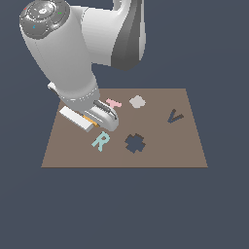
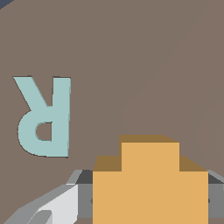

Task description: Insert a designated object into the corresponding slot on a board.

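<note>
The orange cross-shaped piece (image 2: 151,183) sits between my gripper (image 2: 151,199) fingers, whose grey pads (image 2: 84,197) press its sides. In the exterior view only a sliver of the piece (image 1: 88,118) shows under the gripper (image 1: 90,121), over the left part of the brown board (image 1: 160,155). I cannot tell whether the piece is lifted off the board. The dark cross-shaped slot (image 1: 135,143) lies near the board's front middle, to the exterior view's right of the gripper and apart from it.
A teal R (image 1: 100,141) lies just in front of the gripper and also shows in the wrist view (image 2: 43,118). A pink T (image 1: 114,103) and a pale blob-shaped piece (image 1: 137,101) lie behind. A dark V cutout (image 1: 175,116) is at right.
</note>
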You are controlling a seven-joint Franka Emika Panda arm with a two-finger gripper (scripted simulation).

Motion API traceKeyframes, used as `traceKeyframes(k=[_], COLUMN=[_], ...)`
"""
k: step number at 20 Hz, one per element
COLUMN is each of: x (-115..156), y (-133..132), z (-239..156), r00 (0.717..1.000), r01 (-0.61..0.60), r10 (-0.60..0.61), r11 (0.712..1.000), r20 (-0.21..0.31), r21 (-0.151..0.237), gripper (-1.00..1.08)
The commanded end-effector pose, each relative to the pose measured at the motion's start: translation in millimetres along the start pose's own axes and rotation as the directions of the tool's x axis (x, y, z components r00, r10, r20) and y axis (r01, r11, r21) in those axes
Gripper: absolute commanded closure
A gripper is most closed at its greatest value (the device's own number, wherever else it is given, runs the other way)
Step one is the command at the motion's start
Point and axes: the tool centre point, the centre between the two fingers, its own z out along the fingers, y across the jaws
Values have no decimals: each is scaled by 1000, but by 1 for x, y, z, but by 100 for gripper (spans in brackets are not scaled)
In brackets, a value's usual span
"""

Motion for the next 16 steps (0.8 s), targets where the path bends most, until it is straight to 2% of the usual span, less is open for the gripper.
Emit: traceKeyframes(k=[1, 9, 16], x=[-3, -11, -13], y=[-25, -107, -149], z=[-1, -5, -7], r00=[1000, 1000, 1000], r01=[-1, -9, -13], r10=[1, 9, 13], r11=[1000, 1000, 1000], r20=[0, 0, 0], r21=[1, 0, 0], gripper=[108, 108, 108])
